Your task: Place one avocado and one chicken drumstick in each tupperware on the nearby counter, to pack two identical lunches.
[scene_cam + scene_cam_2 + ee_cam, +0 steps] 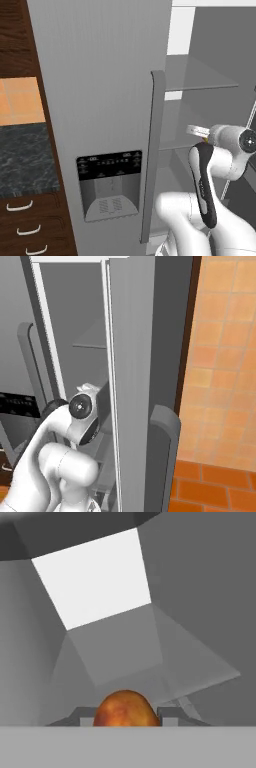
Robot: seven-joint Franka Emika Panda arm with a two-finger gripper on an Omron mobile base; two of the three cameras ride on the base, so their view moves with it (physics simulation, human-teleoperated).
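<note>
A rounded orange-brown chicken drumstick (125, 709) sits between the two dark fingertips of my gripper (126, 716), which is shut on it. The hand is inside the open fridge, facing grey inner walls and a glass shelf (150, 662). In the left base view my wrist (235, 142) reaches past the fridge's closed left door into the compartment. The counter (25, 160), black-grey marbled stone over dark wooden drawers (22, 220) with silver handles, lies to the left of the fridge. The avocados and the tupperware are out of view.
The fridge's closed left door carries a dispenser panel (109, 185) and a tall grey handle (152, 155). The open right door (135, 381) stands edge-on close to my arm. Glass shelves (200, 75) cross the interior. An orange tiled wall (225, 356) is on the right.
</note>
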